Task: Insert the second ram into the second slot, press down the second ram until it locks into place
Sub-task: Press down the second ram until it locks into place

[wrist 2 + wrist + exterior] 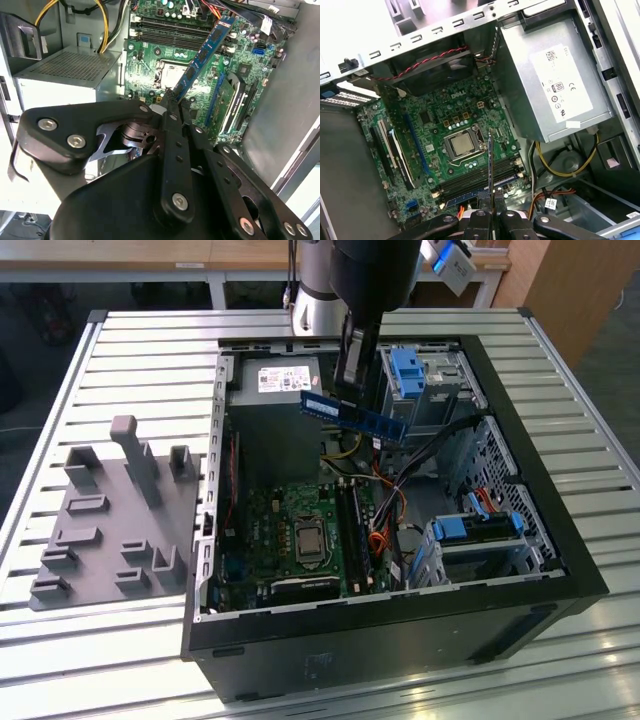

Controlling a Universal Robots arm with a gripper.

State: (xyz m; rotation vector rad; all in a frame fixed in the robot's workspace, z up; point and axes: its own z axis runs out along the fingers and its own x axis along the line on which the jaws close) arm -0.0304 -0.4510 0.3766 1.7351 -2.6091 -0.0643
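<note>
- In the exterior view, the gripper [352, 390] hung in the upper middle of the frame, clamped on the second ram [372, 419]. The blue strip sat tilted in the air above the open computer case [560, 540], well clear of the motherboard [270, 525]. A grey fixture tray [110, 510] lay toward the exterior view's left.
- In the second wrist view, the fingers pinched the second ram [205, 52], which reached out over the motherboard [160, 55], with the power supply [65, 70] off to one side.
- In the first wrist view, the second ram [490, 160] appeared edge-on, a thin line over the memory slots [475, 181], near the processor socket [462, 145].
</note>
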